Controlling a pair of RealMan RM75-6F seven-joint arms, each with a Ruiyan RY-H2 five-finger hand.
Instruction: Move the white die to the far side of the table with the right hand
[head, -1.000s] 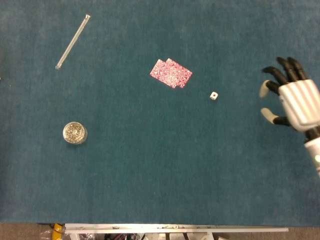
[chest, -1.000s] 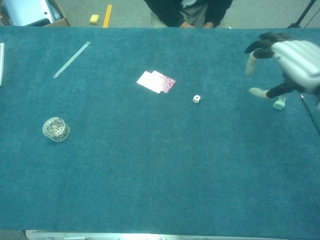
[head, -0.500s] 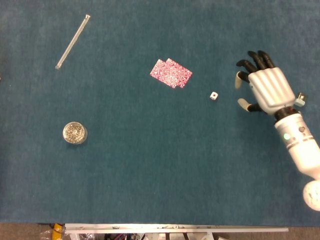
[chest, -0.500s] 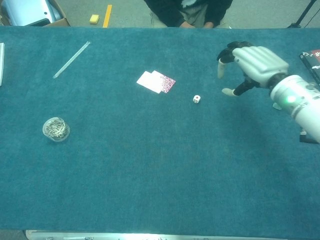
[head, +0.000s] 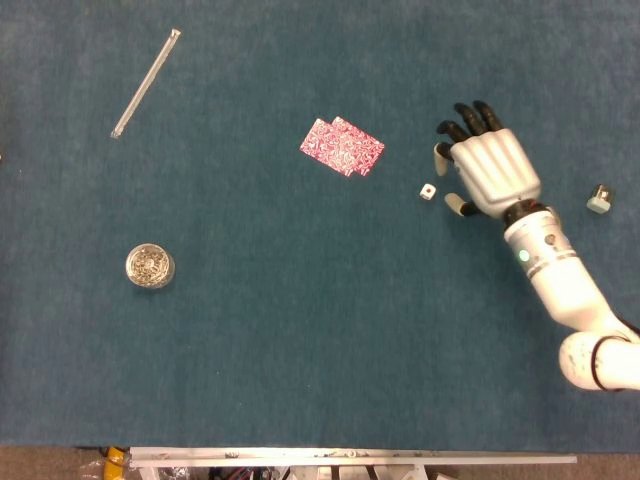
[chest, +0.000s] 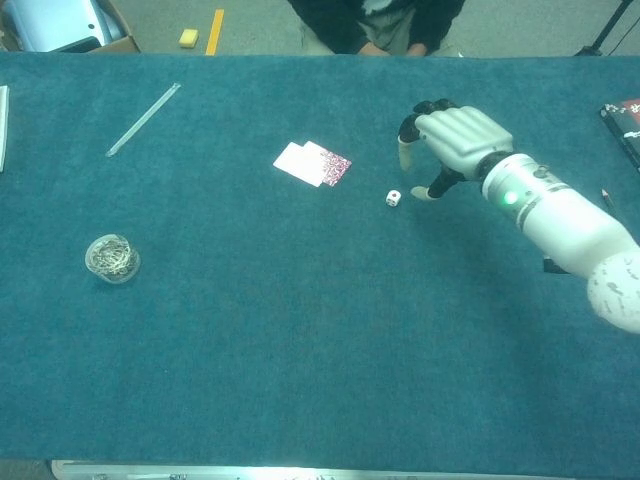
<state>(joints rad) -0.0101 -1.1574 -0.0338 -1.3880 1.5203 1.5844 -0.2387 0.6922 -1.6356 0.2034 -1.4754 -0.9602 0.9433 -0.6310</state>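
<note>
1. Head view: a teal felt tabletop (head: 300, 330) seen from above. The small white die (head: 427, 191) lies right of centre. The robot's white right hand (head: 487, 175) with dark fingers is now just beside the die on its right, fingers spread and empty, thumb tip near the die but not touching it. A second ago this hand was at the far right edge; it has moved steadily left, so the approach is almost finished and the grasp has not begun.
2. Head view, other things: a fan of red patterned playing cards (head: 342, 146) sits near the die on its left, a clear plastic rod (head: 146, 83) lies at upper left, a round glass jar of metal clips (head: 150, 266) at left, and a small pale green block (head: 599, 200) at right.
3. Chest view: the same right hand (chest: 452, 140) hovers close beside the die (chest: 393, 198), fingers arched downward and apart. The far tabletop edge lies well beyond. The left hand appears in neither view.
</note>
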